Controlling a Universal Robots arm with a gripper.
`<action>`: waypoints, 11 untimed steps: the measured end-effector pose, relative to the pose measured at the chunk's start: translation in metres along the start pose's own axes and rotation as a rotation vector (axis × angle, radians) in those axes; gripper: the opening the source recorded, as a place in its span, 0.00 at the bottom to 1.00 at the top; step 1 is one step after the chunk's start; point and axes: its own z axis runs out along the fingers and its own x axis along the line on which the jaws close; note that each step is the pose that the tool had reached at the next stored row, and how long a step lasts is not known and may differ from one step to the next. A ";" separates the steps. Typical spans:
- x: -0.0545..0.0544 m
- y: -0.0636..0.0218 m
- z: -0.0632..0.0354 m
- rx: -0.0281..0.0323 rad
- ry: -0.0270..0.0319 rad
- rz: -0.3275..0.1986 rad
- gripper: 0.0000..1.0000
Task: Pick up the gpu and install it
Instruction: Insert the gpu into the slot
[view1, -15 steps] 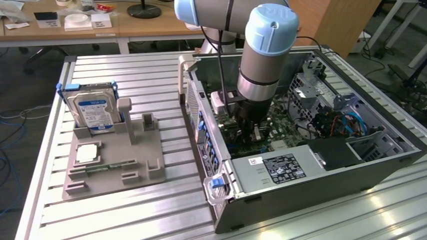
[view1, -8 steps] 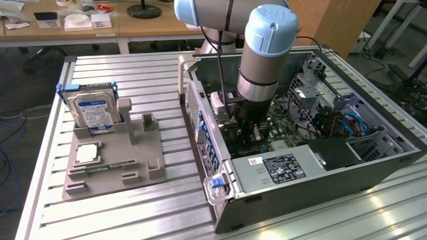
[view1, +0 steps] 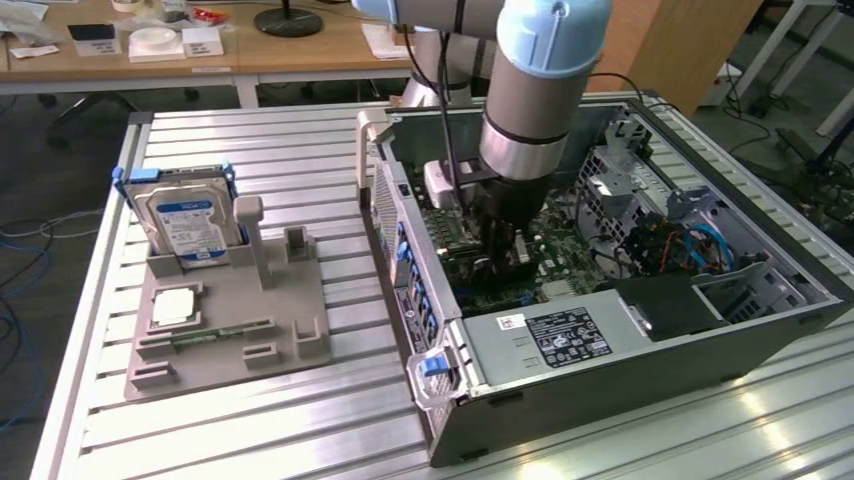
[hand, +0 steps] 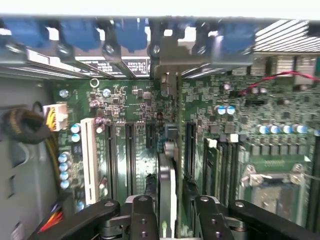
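The gpu (hand: 167, 192) stands on edge between the gripper (hand: 172, 215) fingers, seen edge-on in the wrist view as a thin pale strip running down toward the motherboard (hand: 135, 100). You see the two fingers (hand: 144, 220) close on either side of the card, clamped on it; the jaws stand only as far apart as the card is thick. The card's lower edge lies in line with the dark expansion slots (hand: 130, 150), beside a white slot (hand: 89, 160); whether it is seated in a slot you cannot tell.

In the exterior view the gripper (view1: 505, 245) reaches down into the open computer case (view1: 641, 350), over the motherboard's middle. The case lies on its side at the exterior view's right half of the slatted metal table (view1: 254, 140), its power supply (view1: 561, 335) toward the near edge.

On the table's other half, at the exterior view's left, sits a grey fixture tray (view1: 234, 320). A hard drive (view1: 187, 225) with a blue-white label stands upright at the tray's far end. A memory stick (view1: 200, 335) lies flat nearer the tray's front.
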 end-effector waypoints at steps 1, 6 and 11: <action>0.000 -0.0004 -0.0044 0.0005 -0.0001 0.000 0.35; -0.001 -0.0014 -0.0217 0.0043 0.0026 0.000 0.35; -0.001 -0.0014 -0.0218 0.0049 0.0038 0.000 0.21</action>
